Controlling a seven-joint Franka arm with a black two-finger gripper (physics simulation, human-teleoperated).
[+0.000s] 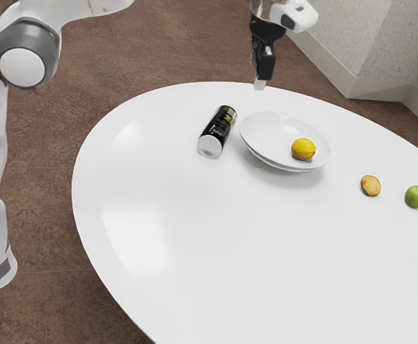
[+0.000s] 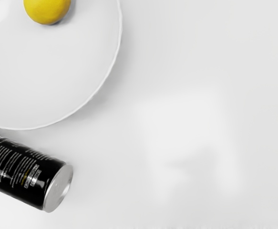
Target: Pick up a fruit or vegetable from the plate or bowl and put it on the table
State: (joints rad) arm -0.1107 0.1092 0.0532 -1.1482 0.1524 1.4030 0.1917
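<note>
While one plate (image 1: 269,134) near one can (image 1: 219,129) holds one lemon (image 1: 303,149), open table (image 1: 216,236) adjoins its rim; gripper (image 1: 262,76) state cannot be determined.

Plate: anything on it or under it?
One lemon sits on the plate, off centre toward the exterior view's right. The spot beneath the lemon and the table under the plate are covered; can't tell there.

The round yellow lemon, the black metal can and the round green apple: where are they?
Yellow lemon (image 1: 303,149): exterior view, middle of its skin.
Black can (image 2: 22,172): wrist view, its printed side.
Green apple (image 1: 416,197): exterior view, middle of its skin.
</note>
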